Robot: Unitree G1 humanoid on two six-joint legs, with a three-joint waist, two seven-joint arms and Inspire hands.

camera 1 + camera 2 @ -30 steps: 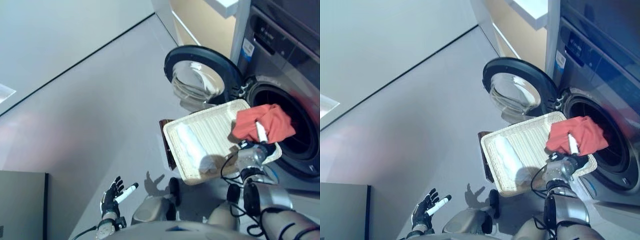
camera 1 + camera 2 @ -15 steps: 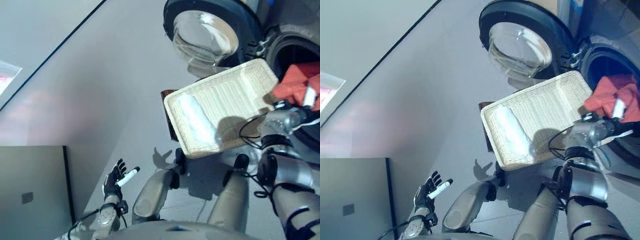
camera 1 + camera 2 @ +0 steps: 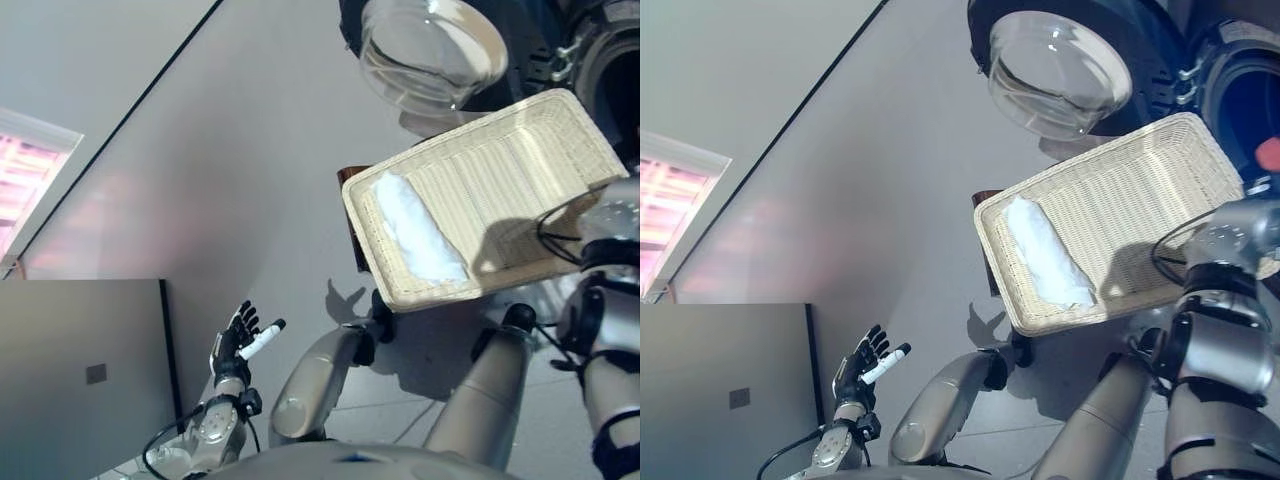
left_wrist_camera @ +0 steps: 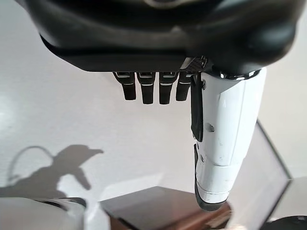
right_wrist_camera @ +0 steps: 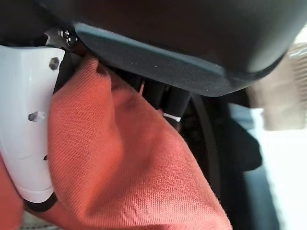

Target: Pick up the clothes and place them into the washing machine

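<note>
Cloth fills your right wrist view: an orange-red garment [image 5: 120, 163] of fine ribbed knit, bunched in soft folds against the right hand [image 5: 29, 129], with the white-covered thumb pressed into it on one side and the dark fingers [image 5: 168, 98] curled against it on the other, so the hand is clamped on the fabric. From the head you see only a small red patch of that garment [image 3: 1268, 153] at the edge of the frame, in front of the dark round mouth of the washing machine [image 3: 1240, 100]; whether the cloth is inside the drum you cannot tell. The machine's round door [image 3: 1065, 70] stands swung wide, its clear glass bowl bulging outward inside a dark ring. Just below the door sits a rectangular wicker basket [image 3: 1140, 195], pale and tightly woven with a raised rim, and in it lies a white cloth [image 3: 1045, 255] rolled into a long soft bundle along the side farther from the machine. A brown wooden edge [image 3: 352, 225] shows under the basket (what it belongs to is unclear). Your left hand [image 4: 163, 86] hangs low over the smooth grey floor [image 3: 230, 200], well apart from the basket, fingers straight and side by side, thumb out, holding nothing.
</note>
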